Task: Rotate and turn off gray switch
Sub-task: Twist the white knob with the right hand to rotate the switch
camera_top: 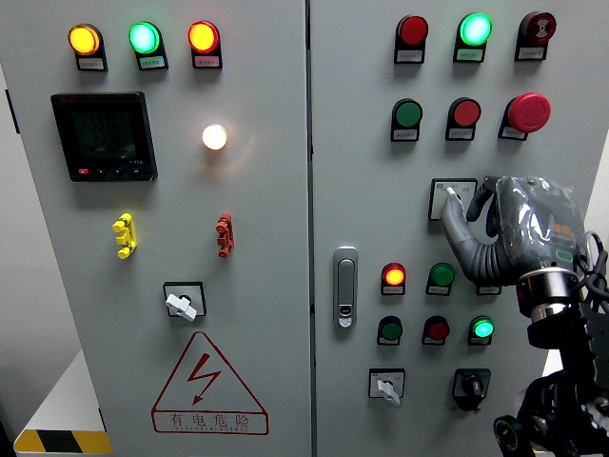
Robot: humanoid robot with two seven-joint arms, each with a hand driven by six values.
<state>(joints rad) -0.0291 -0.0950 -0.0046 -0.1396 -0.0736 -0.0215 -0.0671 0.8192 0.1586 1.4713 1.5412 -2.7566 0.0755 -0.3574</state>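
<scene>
Gray-plated right hand (519,228) reaches up from the lower right, only its thumb against the small gray rotary switch on a white square plate (449,195), on the right cabinet door below the green round pushbutton (407,115). The grasp is not set yet, so the rotation step is still to come. Next move: grasp the switch and twist the wrist to turn the knob to off without slipping.

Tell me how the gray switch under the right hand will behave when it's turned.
The gray switch sits in a plate fixed to the cabinet door, so it will likely pivot in place, not slide or lift. Its knob looks small and smooth, so the right robot hand may slip; only the thumb reaches it. It probably clicks between set positions.
</scene>
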